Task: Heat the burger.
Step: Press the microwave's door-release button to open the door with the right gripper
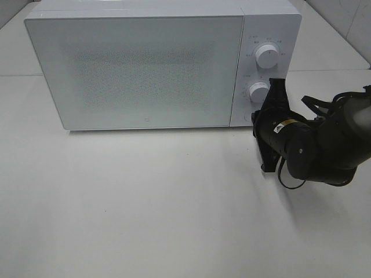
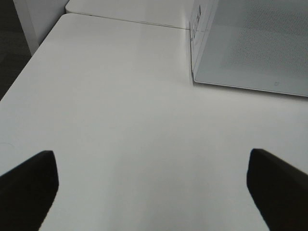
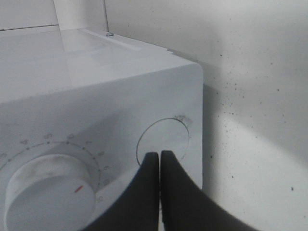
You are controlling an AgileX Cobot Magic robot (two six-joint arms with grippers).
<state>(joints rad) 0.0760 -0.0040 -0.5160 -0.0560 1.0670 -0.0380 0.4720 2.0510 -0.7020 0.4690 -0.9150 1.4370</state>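
Our right gripper (image 3: 160,155), tips pressed together, meets the round button (image 3: 162,137) at six o'clock from the lower dial (image 1: 259,91); we should push straight in, centred.

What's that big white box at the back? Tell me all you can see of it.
It is a white microwave with a glossy-looking casing, standing upright on the white table. Its door is shut; its speckled frosted front hides what is inside. The panel right of the door carries an upper knob and a lower knob, both round and white, ringed by small marks, and a round button below. The right end effector, shut, points at that button; contact is unclear.
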